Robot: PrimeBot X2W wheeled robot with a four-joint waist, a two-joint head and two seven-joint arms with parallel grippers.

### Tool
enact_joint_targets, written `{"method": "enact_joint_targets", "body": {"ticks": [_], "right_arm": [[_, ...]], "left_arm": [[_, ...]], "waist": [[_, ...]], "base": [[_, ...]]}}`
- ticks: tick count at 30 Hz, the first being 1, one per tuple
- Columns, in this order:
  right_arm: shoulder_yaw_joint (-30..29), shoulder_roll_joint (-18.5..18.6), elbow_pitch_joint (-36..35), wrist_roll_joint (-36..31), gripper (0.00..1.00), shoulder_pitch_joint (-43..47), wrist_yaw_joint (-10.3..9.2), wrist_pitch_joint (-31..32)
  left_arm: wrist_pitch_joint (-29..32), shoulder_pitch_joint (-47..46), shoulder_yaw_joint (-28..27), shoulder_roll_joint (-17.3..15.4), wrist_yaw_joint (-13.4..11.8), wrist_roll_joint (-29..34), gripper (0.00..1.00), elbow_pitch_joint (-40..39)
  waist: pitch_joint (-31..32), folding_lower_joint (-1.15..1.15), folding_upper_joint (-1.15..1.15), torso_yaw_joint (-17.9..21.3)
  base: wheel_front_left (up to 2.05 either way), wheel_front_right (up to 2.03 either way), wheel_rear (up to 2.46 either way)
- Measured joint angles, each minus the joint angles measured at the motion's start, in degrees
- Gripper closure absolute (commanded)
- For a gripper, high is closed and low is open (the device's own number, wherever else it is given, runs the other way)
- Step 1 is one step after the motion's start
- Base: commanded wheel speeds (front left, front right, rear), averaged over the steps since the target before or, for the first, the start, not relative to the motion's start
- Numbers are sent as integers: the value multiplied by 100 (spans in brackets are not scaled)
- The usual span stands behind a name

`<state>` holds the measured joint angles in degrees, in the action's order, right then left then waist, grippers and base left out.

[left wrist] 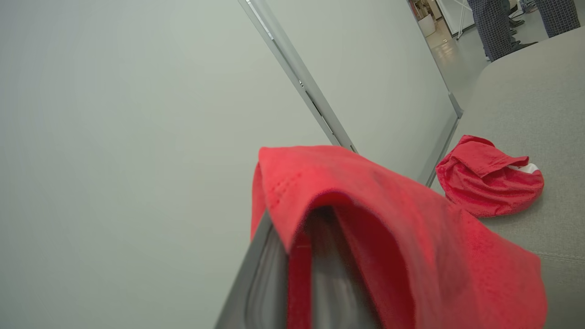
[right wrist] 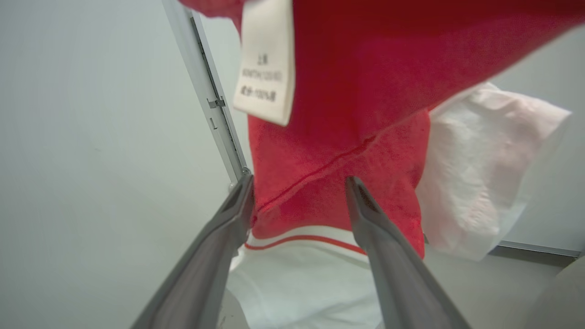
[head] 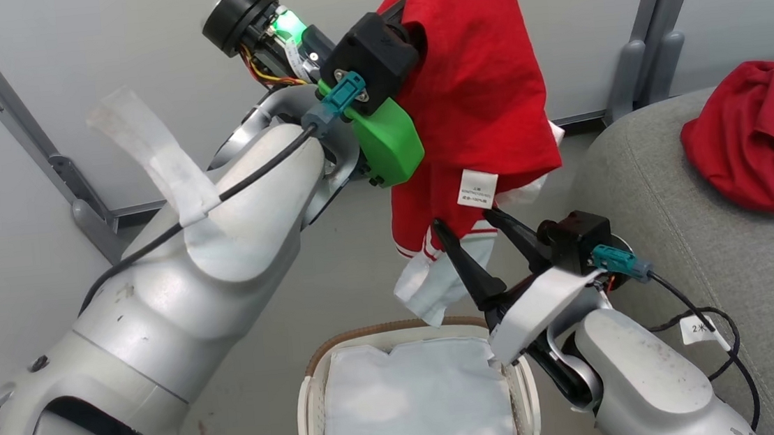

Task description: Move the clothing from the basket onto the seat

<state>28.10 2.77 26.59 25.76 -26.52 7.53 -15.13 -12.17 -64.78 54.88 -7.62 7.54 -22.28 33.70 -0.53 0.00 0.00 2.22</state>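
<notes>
Head view: left gripper (head: 406, 33) pinches red garment (head: 481, 97) aloft, right gripper (head: 463, 219) spread wide round its hem; swinging to seat (head: 676, 234) may snag it, yanking it loose

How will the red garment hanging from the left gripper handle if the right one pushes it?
Probably floppy: the red garment drapes limply over the left gripper, hanging in loose folds. Likely light: one gripper holds it all aloft. Pushed by the open right gripper, its white hem would probably swing or bunch, not resist.

Silver-grey arm shells (head: 156, 301), black cables (head: 264, 169), green wrist housing (head: 387, 140), teal connectors (head: 341, 95), dark fingers (head: 472, 266).
</notes>
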Motion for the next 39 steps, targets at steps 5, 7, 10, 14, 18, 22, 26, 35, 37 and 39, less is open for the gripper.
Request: {"method": "enact_joint_targets", "body": {"ticks": [5,7,10,14,18,22,26,35,37,39], "right_arm": [[49,1,168,105,0,-276,-1,-1],[51,1,192,135,5,-357,-1,-1],[65,2,210,67,100,-425,0,-1],[12,0,186,-49,100,-447,0,-1],[-153,0,135,-165,100,-359,0,-1],[-280,0,42,-243,100,-307,0,-1],[-426,0,-65,-326,100,-222,0,0],[-855,1,-414,-561,100,-75,0,0],[-945,1,-485,-631,100,-40,-1,0],[-1038,1,-554,-705,100,25,-1,0]], "left_arm": [[-40,-48,141,131,0,-91,100,40],[-55,-58,191,159,0,-108,100,45],[-78,-59,252,192,0,-166,100,55],[-109,-55,249,155,0,-234,100,141],[-153,17,208,81,-31,-288,100,225],[-199,157,143,22,-53,-347,100,324],[-213,414,67,-36,-64,-534,100,465],[-280,1435,-352,-52,-263,-842,0,435],[-288,1720,-542,-45,-320,-859,0,279],[-296,2115,-764,-33,-356,-887,0,124]], "waist": [[-26,0,0,-96],[-35,0,0,-120],[-39,0,0,-147],[-36,0,0,-155],[-34,0,0,-144],[-33,0,0,-116],[-29,0,0,-85],[-42,0,0,-50],[-52,0,0,-49],[-62,0,0,-39]], "base": [[0,0,0],[0,0,0],[0,0,0],[0,0,0],[0,0,0],[0,0,0],[0,0,0],[0,0,0],[0,0,0],[0,0,0]]}}
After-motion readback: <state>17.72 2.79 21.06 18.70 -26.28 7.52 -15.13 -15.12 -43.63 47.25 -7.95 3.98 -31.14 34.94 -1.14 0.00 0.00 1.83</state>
